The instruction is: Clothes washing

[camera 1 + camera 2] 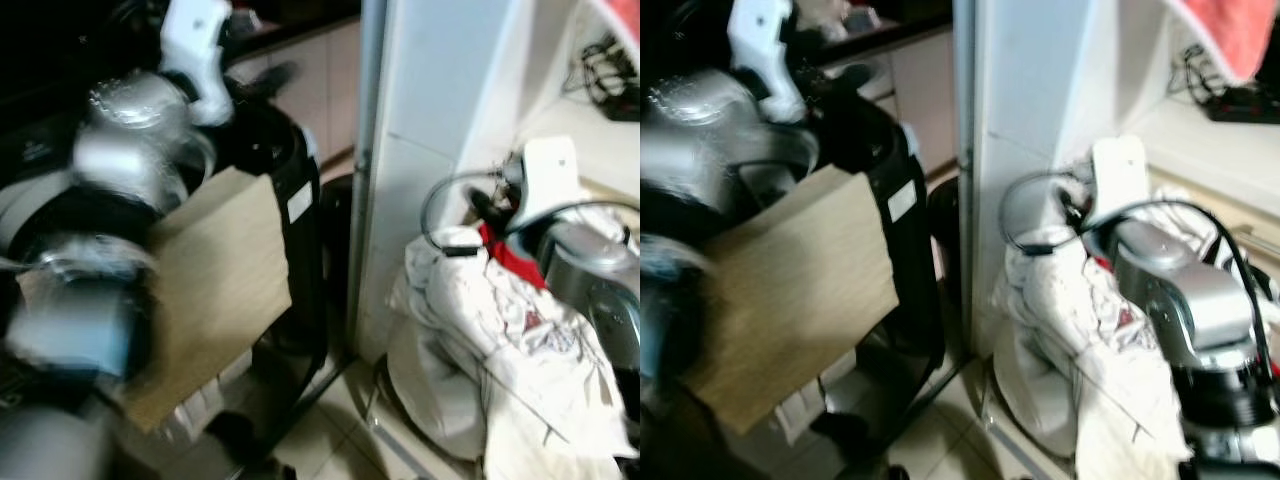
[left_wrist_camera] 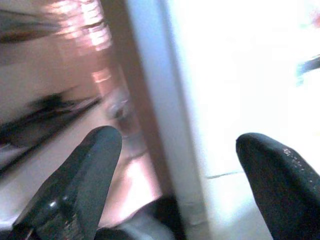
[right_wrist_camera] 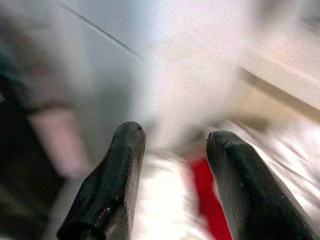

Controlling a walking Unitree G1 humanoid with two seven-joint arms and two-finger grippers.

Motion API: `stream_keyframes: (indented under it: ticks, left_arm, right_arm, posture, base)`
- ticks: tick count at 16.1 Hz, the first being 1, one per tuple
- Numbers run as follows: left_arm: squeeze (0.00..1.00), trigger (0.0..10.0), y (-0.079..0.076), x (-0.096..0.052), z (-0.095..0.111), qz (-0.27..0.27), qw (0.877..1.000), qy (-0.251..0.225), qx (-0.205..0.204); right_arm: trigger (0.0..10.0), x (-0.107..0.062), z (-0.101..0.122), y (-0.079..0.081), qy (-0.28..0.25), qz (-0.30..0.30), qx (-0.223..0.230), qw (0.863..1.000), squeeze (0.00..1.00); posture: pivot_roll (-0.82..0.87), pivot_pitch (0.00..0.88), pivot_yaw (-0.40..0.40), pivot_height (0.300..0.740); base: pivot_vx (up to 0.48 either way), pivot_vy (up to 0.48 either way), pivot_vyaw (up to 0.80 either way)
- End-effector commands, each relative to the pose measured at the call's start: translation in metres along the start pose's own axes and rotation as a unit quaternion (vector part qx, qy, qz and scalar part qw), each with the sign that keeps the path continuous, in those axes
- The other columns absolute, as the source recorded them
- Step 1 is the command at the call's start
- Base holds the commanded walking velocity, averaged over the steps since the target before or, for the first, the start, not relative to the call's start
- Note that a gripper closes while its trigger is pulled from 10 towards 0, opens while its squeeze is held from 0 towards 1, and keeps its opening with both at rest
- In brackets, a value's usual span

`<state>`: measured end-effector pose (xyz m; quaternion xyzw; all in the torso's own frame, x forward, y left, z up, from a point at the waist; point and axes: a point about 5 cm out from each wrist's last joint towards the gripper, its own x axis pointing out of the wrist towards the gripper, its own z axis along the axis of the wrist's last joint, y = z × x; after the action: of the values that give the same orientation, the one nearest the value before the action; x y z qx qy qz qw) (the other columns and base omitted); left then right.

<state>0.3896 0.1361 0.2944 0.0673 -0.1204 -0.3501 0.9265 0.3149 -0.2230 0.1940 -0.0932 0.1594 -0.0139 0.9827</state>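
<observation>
Heaped low on the right against the white wall [image 1: 420, 200], the laundry [image 1: 500, 340] is crumpled white cloth with a red patch showing. Right gripper [image 3: 172, 150] hangs over it, fingers spread, empty. Left gripper [image 2: 175, 150], raised far left, is likewise released.

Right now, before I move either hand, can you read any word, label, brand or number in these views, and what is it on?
No text can be read.
White sticker on the black washing machine: too blurred to read.
Red marks on the white clothes: a print of some kind, too blurred to tell.
Cardboard sheet: no print seen.
Left hand and right hand: views blurred, nothing written visible.
</observation>
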Motion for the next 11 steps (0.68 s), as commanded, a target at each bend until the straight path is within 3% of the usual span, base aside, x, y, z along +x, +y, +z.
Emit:
stream_keyframes:
  ticks: [1,2,3,6,8,11]
  left_arm:
    - [0.00,10.0,-0.023,-0.002,-0.012,-0.048,0.999,0.008,-0.008]
    - [0.00,10.0,-0.056,-0.002,-0.024,-0.095,0.995,0.006,-0.009]
    - [0.00,10.0,-0.060,-0.002,-0.024,-0.096,0.995,0.004,-0.009]
    - [0.00,10.0,-0.095,-0.019,-0.038,-0.139,0.990,0.002,-0.038]
    - [0.00,10.0,-0.110,-0.033,-0.048,-0.148,0.988,0.030,-0.029]
    - [0.00,10.0,-0.128,-0.041,-0.057,-0.185,0.980,0.062,-0.028]
  right_arm:
    - [10.0,0.009,-0.005,-0.018,0.008,-0.048,-0.007,0.999,1.00]
    - [10.0,0.018,-0.015,-0.037,0.028,-0.088,-0.009,0.996,1.00]
    - [10.0,0.019,-0.017,-0.040,0.032,-0.093,-0.010,0.995,1.00]
    - [10.0,0.024,-0.043,-0.064,0.091,-0.116,-0.018,0.989,1.00]
    - [10.0,0.030,-0.060,-0.067,0.127,-0.080,-0.010,0.989,1.00]
    - [10.0,0.030,-0.070,-0.071,0.160,-0.075,-0.014,0.984,1.00]
  posture:
    - [-0.06,0.000,0.096,0.740]
    - [-0.06,0.000,0.091,0.740]
    - [-0.06,0.000,0.091,0.740]
    - [-0.07,0.000,0.083,0.740]
    - [-0.07,0.000,0.079,0.740]
    - [-0.07,0.000,0.075,0.740]
  base:
    - [0.000,0.000,0.00]
    - [0.000,0.000,0.00]
    - [0.000,0.000,0.00]
    - [0.000,0.000,0.00]
    - [0.000,0.000,0.00]
    - [0.000,0.000,0.00]
